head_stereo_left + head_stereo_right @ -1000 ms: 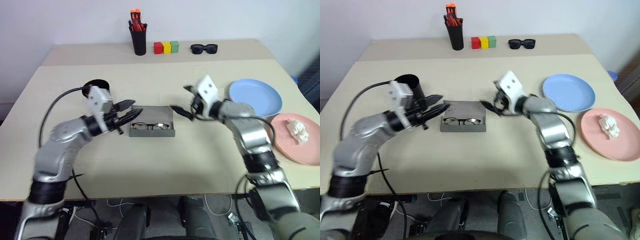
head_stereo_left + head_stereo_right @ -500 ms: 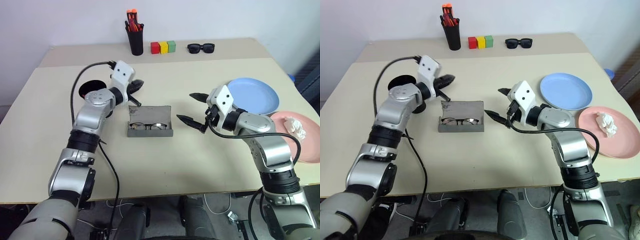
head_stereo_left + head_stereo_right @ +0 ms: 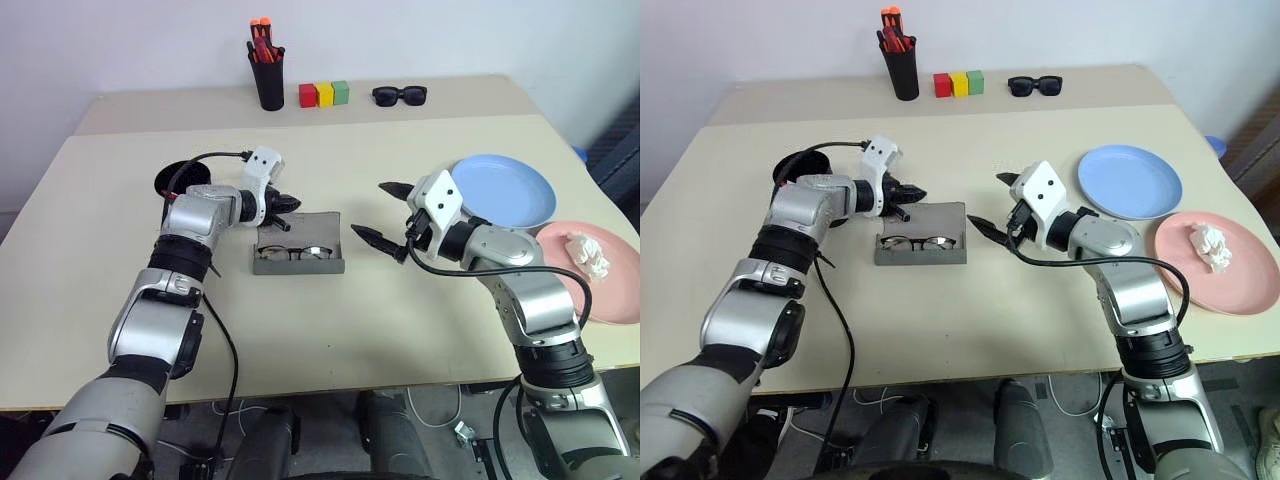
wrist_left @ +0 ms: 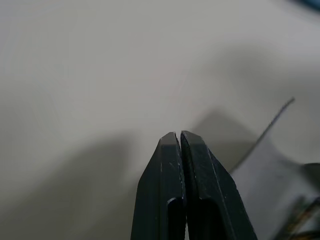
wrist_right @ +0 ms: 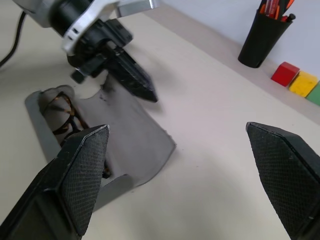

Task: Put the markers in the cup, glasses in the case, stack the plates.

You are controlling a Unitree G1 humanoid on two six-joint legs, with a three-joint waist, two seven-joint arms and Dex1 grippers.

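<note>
Spanning beige table | white wall behind | left gripper pressed together | right gripper spread

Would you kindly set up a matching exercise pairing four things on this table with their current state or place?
Things:
1. eyeglasses
2. pink plate
3. left gripper
4. right gripper

States:
A. holds a crumpled white wad
B. fingers shut, at the case's raised lid
C. lying inside the open grey case
D. fingers wide apart, empty

Pairs: 1-C, 2-A, 3-B, 4-D
</note>
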